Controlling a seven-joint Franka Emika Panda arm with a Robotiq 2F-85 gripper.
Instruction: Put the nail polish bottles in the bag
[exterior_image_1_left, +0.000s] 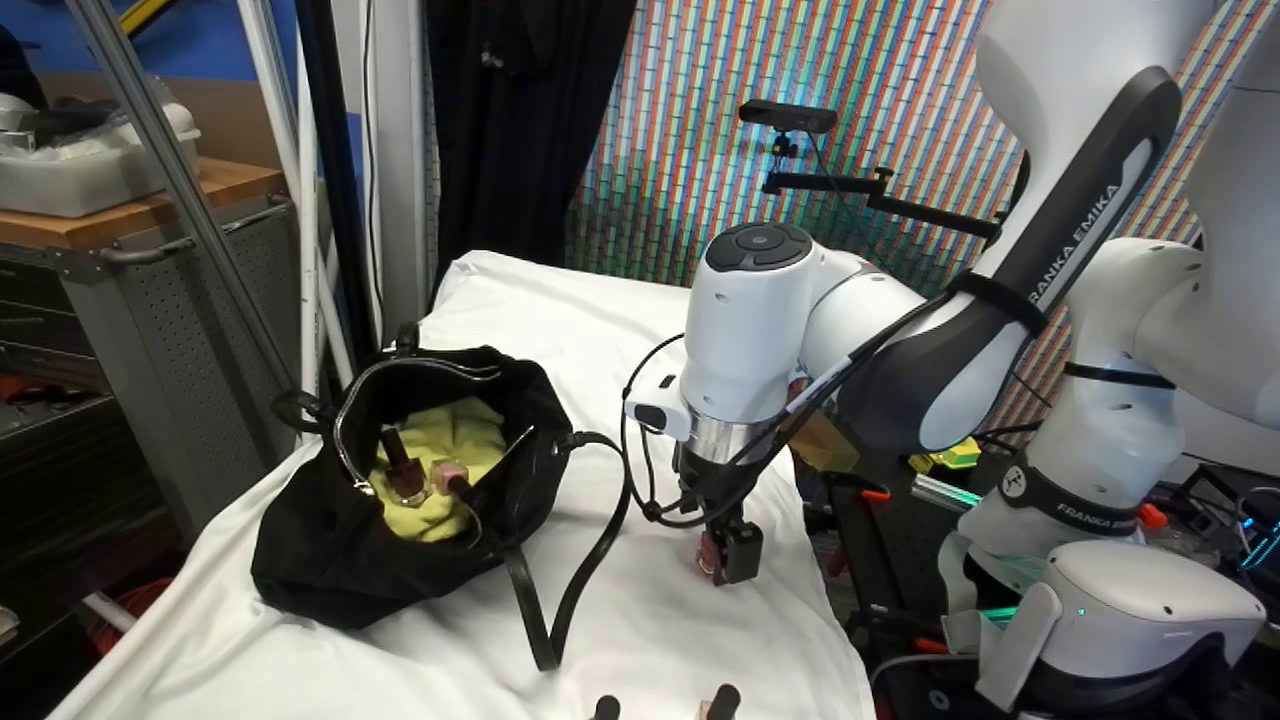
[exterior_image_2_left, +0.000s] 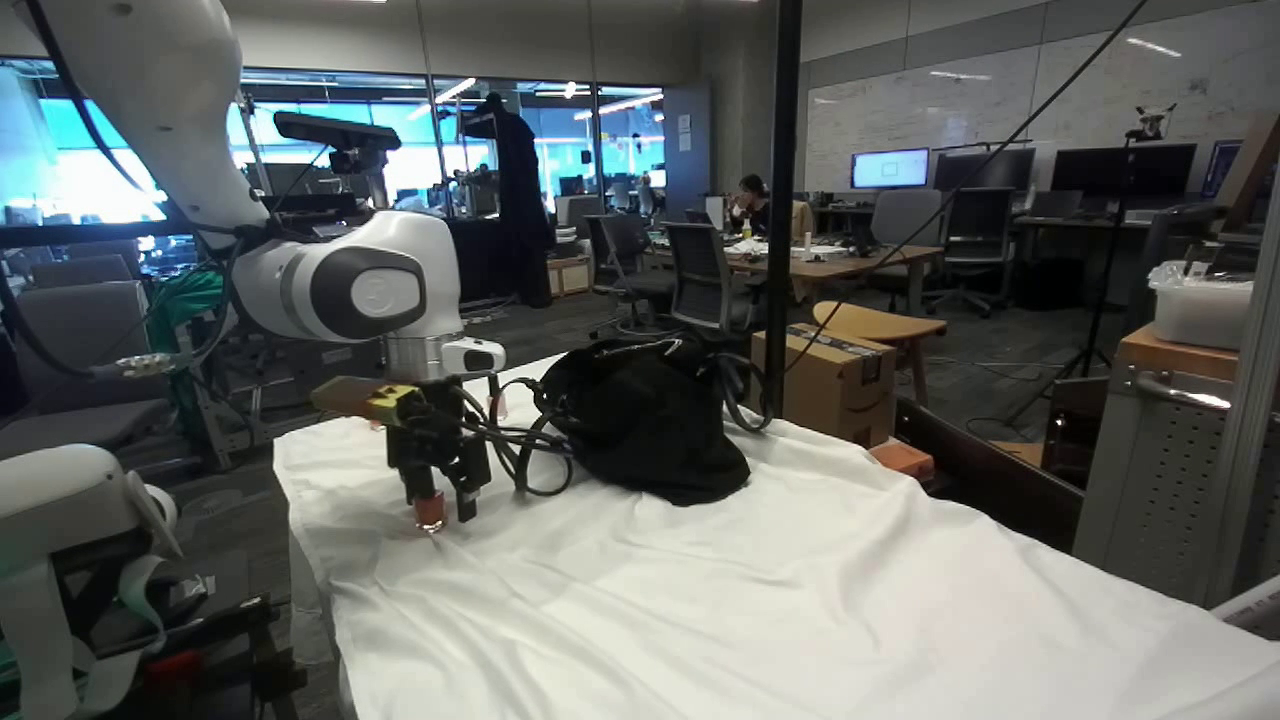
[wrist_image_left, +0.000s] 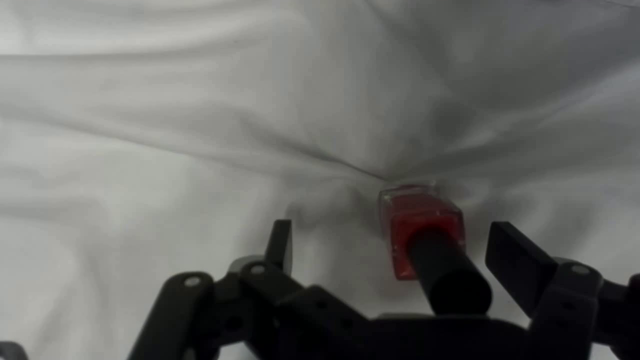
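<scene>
A red nail polish bottle (wrist_image_left: 422, 212) with a black cap stands upright on the white cloth. My gripper (wrist_image_left: 392, 247) is open around it, one finger on each side; the bottle sits nearer the right finger (wrist_image_left: 517, 262), with a gap on both sides. Both exterior views show the gripper (exterior_image_1_left: 732, 558) low over the cloth at this bottle (exterior_image_2_left: 430, 512). The black bag (exterior_image_1_left: 330, 560) lies with its mouth open. On its yellow-green inside rest a dark bottle (exterior_image_1_left: 405, 475) and a pink bottle (exterior_image_1_left: 450, 474). Two black caps (exterior_image_1_left: 722, 703) show at the bottom edge of an exterior view.
The bag's strap (exterior_image_1_left: 545, 600) loops over the white cloth (exterior_image_1_left: 650, 640) between the bag and my gripper. Folds run across the cloth (exterior_image_2_left: 800, 600). The robot's cables hang beside the gripper. Behind the gripper in an exterior view stands a pinkish bottle (exterior_image_2_left: 498, 405).
</scene>
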